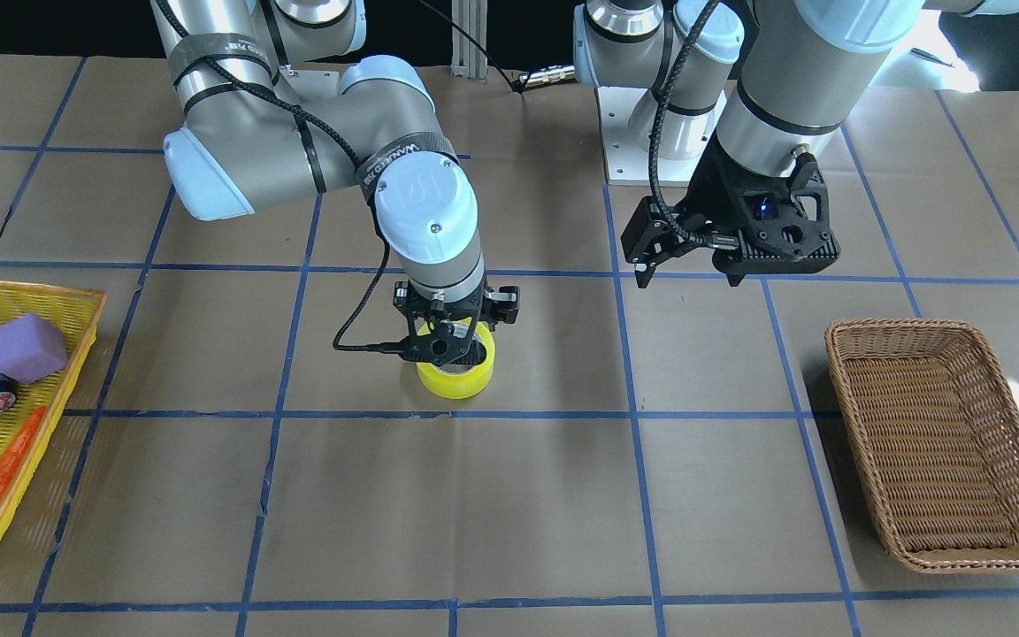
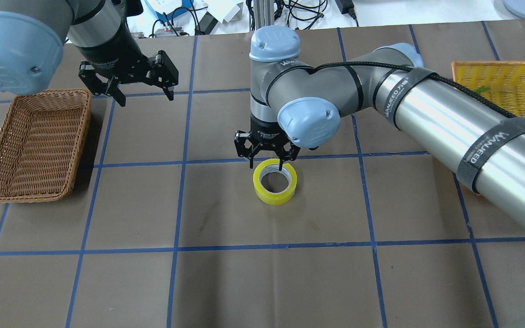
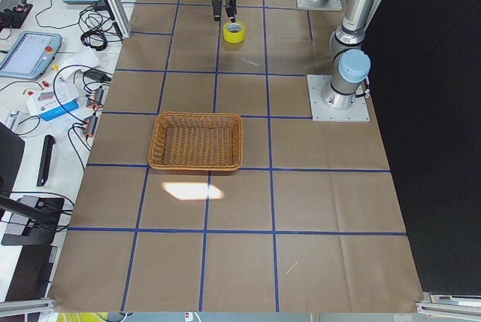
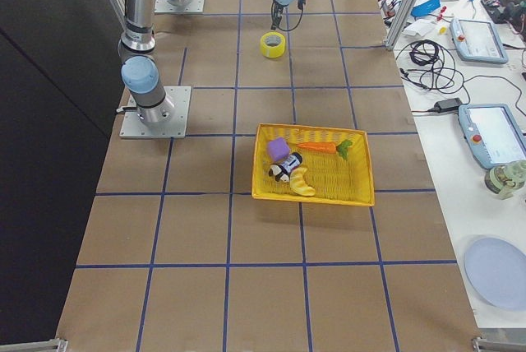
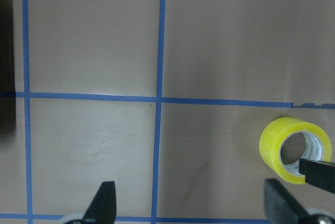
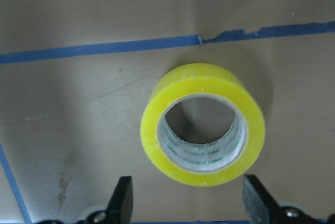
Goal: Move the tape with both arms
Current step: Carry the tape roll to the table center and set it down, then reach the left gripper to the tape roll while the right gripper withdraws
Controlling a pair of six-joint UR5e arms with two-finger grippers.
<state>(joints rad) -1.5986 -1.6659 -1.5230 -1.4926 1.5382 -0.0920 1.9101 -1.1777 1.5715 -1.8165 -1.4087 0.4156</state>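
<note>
The yellow tape roll lies flat on the brown table, its pale core facing up; it also shows in the front view and the right wrist view. My right gripper hangs open just over the roll's far rim, and its fingers stand wide apart, holding nothing. My left gripper is open and empty, hovering above the table beside the wicker basket. The left wrist view shows the tape at lower right, with a black tip of the right gripper over its hole.
A brown wicker basket sits on my left side, also seen in the front view. A yellow tray on my right side holds a purple foam block, a carrot and other small items. Blue tape lines grid the table.
</note>
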